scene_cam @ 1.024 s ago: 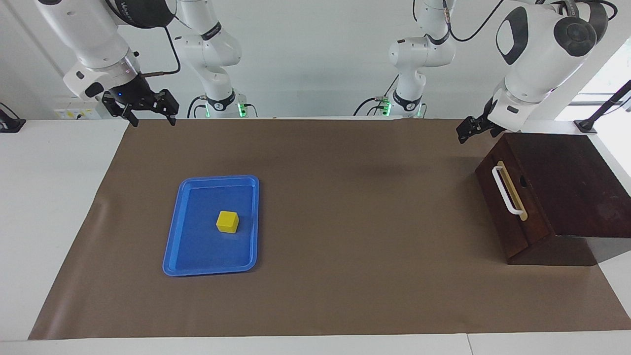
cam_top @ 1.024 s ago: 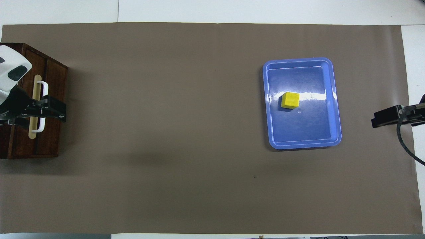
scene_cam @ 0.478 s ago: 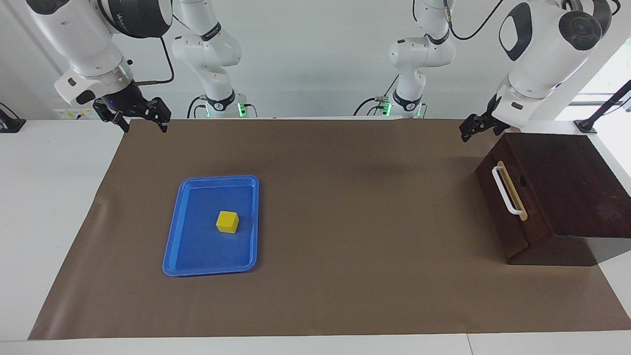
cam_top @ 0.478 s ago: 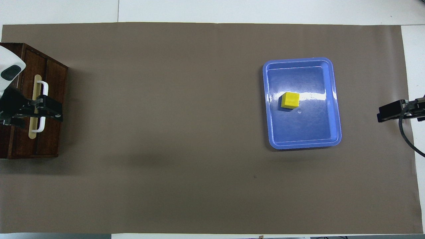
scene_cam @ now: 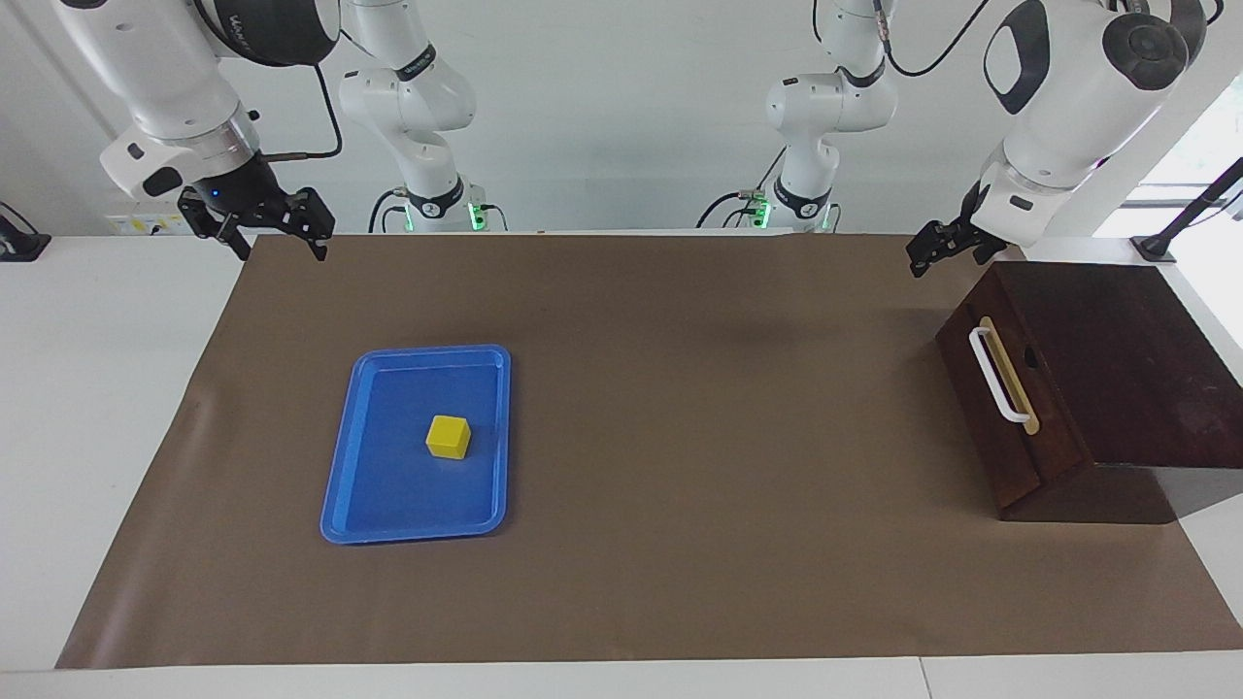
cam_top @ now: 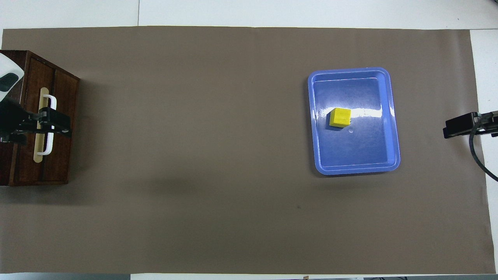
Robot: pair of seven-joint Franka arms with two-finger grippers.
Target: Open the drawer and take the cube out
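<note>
Across the facing view, the left hand (scene_cam: pixel 924 254) is hanging in the air just above the box's corner nearest the robots, its fingers spread wide and gripping nothing. Below it and toward the camera, the drawer (scene_cam: pixel 1005 413) is sitting shut, its dark front flush with the box and its white handle (scene_cam: pixel 996 375) untouched. The right hand (scene_cam: pixel 277 233) is hovering at the other end, over the edge of the brown mat (scene_cam: pixel 680 582) next to the robots, fingers also wide and empty. Well below that hand, the cube (scene_cam: pixel 448 437) is resting inside the blue tray (scene_cam: pixel 340 485), apart from both hands.

Turning to the overhead view, the left hand (cam_top: pixel 58 126) is covering the middle of the handle (cam_top: pixel 52 105), though the other view is showing it raised clear of it. The right hand (cam_top: pixel 451 128) is peeking in at the mat's edge, beside the tray (cam_top: pixel 393 116) and well apart from the cube (cam_top: pixel 339 117).

Judging by this, the work is looking finished: the cube is already lying out on the surface's tray, the drawer is closed, and both arms are appearing to wait. Nothing seems left to do.
</note>
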